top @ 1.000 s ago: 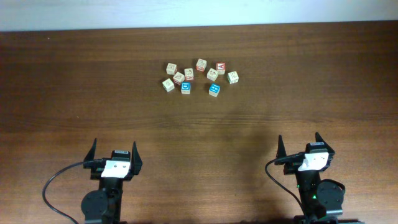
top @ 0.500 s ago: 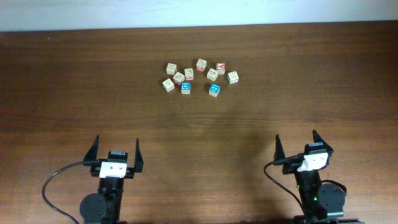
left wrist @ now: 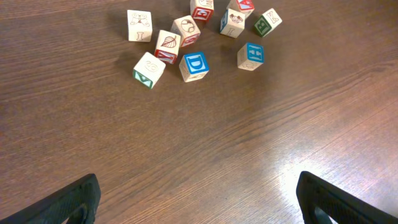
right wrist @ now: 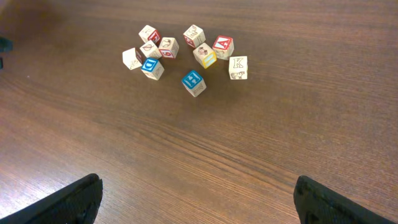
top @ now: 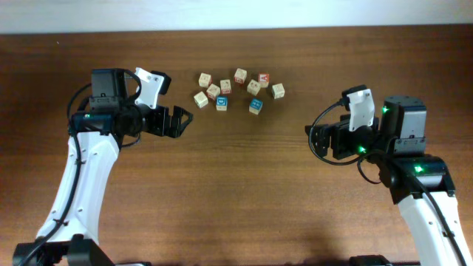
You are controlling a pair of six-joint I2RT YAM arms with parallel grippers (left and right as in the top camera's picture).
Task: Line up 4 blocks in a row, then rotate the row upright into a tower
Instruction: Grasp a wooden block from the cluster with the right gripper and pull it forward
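10 wooden cubes (top: 240,75) lie in a loose cluster at the far middle of the table (top: 236,192). on its near edge are the blue d block (left wrist: 194,65) and the other blue block (left wrist: 250,56), with the cream block with a yellow side (right wrist: 205,56) just behind the latter. the left gripper (top: 179,122) hangs near the cluster's left side and the right gripper (top: 313,140) well apart at the right, both spread wide and holding nothing.

Soft, even indoor light, no hard glare. The bench (top: 244,185) looks dark from overhead, with a paler sheen toward the near side in both wrist views. The blocks (left wrist: 186,43) are sharp, with short soft shadows. The jaws in the wrist-view bottom corners are black and slightly blurred.
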